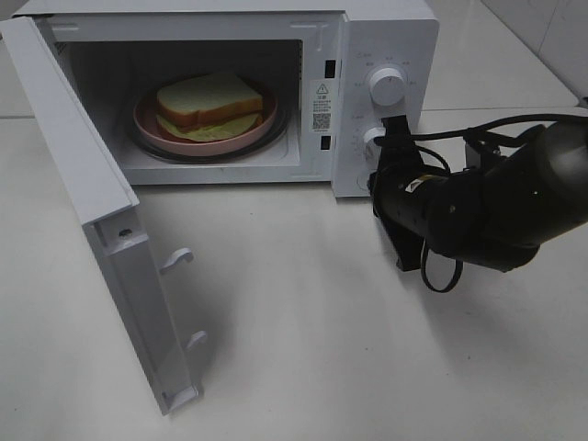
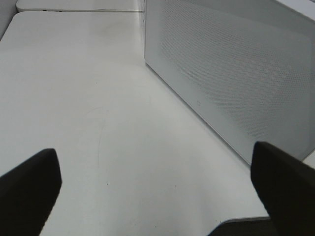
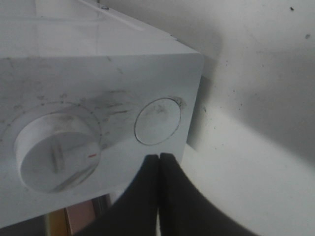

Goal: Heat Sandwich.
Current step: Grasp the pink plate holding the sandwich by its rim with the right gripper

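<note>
Two arms were noted, only one of them engaged. The right gripper (image 3: 158, 162) was observed with its jaws pressed fully together and nothing held between them, its tip set just beside a round button (image 3: 157, 121) on the microwave's (image 1: 386, 37) control panel, next to a dial (image 3: 56, 152). In the high view it was seen at the lower part of the panel, below the upper dial (image 1: 386, 85). The left gripper (image 2: 157, 196) was seen with its fingers spread wide, empty, above bare counter (image 2: 88, 98) beside a perforated white panel, taken to be the microwave's casing (image 2: 236, 73).

The sandwich (image 1: 209, 99) was found on a pink plate (image 1: 147, 119) inside the microwave cavity, near the counter's back edge. The door (image 1: 92, 202) was found swung fully open toward the counter's front left.

The placing of the sandwich was judged complete; heating was judged not yet possible with the door open. The step in hand appeared to concern the panel controls, though its exact aim could not be settled. For good execution, the closed tip should be centred on the intended control and pressed squarely, so that it does not slip onto the neighbouring dial. The door should be shut and latched before a timer is set, with the free left arm well placed for that push.
</note>
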Available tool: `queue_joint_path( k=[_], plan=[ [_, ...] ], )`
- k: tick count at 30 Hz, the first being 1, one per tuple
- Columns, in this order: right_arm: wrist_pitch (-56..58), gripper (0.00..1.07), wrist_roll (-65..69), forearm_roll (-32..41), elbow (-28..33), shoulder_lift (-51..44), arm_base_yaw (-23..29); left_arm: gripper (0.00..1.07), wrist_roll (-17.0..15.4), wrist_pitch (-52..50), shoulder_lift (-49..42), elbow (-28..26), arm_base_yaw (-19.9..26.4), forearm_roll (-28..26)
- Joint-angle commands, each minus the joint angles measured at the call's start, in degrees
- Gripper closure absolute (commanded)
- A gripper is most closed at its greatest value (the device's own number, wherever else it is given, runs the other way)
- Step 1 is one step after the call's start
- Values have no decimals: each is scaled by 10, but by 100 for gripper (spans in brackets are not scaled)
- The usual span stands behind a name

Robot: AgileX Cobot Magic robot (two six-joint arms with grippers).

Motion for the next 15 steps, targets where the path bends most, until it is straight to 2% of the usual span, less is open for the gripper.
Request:
queue_joint_path(
  k=[1, 3, 6, 7, 12, 15],
  plan=[
    [34, 106, -8, -49, 13, -32, 2, 9, -2, -7, -2, 2, 2, -5],
    [61, 106, -10, -95, 26, -56, 2, 9, -2, -7, -2, 2, 2, -5],
    [81, 106, -13, -127, 32, -70, 2, 9, -2, -7, -2, 2, 2, -5],
    [114, 106, -28, -160, 32, -85, 2, 9, -2, -7, -2, 2, 2, -5],
    [198, 106, -107, -212, 32, -118, 0, 9, -2, -7, -2, 2, 2, -5],
    [232, 105, -148, -216, 32, -133, 0, 9, -2, -7, -2, 2, 2, -5]
  ],
)
